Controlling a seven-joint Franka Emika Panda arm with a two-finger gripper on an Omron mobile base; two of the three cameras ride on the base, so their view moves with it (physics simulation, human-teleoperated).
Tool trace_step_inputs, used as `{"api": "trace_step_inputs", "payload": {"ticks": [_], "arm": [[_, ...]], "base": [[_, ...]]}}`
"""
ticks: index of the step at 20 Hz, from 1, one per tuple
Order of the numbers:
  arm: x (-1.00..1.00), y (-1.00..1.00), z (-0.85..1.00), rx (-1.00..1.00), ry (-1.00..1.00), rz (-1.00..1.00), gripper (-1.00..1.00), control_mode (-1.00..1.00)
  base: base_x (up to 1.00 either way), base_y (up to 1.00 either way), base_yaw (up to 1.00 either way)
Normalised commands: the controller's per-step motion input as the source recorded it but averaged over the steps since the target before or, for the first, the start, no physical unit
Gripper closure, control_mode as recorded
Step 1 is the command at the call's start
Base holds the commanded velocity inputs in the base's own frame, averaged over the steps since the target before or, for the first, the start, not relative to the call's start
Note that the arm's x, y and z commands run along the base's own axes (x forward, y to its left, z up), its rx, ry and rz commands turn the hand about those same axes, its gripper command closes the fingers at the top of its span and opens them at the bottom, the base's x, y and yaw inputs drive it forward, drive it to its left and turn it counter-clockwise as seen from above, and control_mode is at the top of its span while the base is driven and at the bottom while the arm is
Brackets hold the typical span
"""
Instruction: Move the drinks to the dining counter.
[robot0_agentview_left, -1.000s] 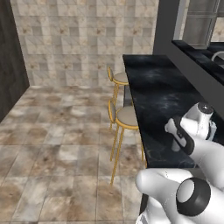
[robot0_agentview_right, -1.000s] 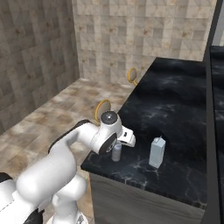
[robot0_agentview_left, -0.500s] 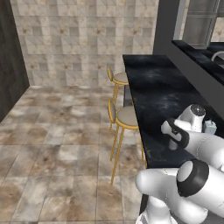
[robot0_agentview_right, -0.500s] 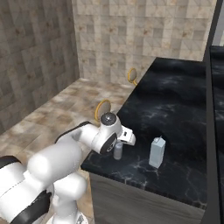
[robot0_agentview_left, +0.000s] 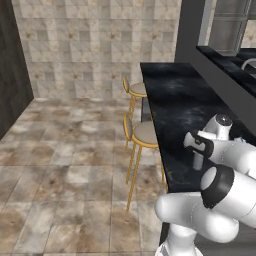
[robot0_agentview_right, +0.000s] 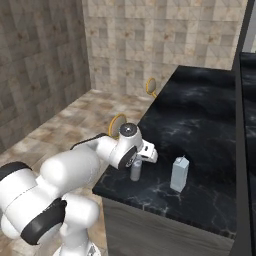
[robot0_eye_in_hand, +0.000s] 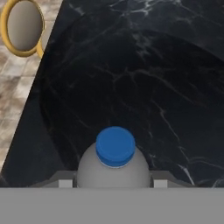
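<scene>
bottle (robot0_agentview_right: 135, 170) upright near the near-left edge of the dining counter (robot0_agentview_right: 200, 125), carton (robot0_agentview_right: 179, 174) just right | gripper (robot0_agentview_right: 136, 161) clamped on the bottle | we judge: set it flat; open only once it stands; lift clear, straight up, sparing carton

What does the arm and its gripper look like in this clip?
A glossy white arm of rounded, bulbous segments with black bands at the joints and a grey disc capping the wrist joint. The gripper has a white body; its small finger tips look grey.
</scene>
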Motion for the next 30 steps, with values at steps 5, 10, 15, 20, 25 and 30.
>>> {"api": "trace_step_inputs", "payload": {"ticks": [5, 10, 15, 20, 25, 30], "arm": [[0.01, -0.01, -0.15, -0.04, -0.03, 0.00, 1.00, -1.00], [-0.26, 0.00, -0.01, 0.00, -0.12, 0.01, 1.00, -1.00], [-0.17, 0.00, 0.00, 0.00, -0.07, 0.00, 1.00, -1.00], [0.00, 0.00, 0.00, 0.00, 0.00, 0.00, 1.00, -1.00], [0.00, 0.00, 0.00, 0.00, 0.00, 0.00, -1.00, -1.00], [0.00, 0.00, 0.00, 0.00, 0.00, 0.00, -1.00, -1.00]], "base": [[0.00, 0.00, 0.00], [0.00, 0.00, 0.00], [0.00, 0.00, 0.00], [0.00, 0.00, 0.00], [0.00, 0.00, 0.00], [0.00, 0.00, 0.00]]}}
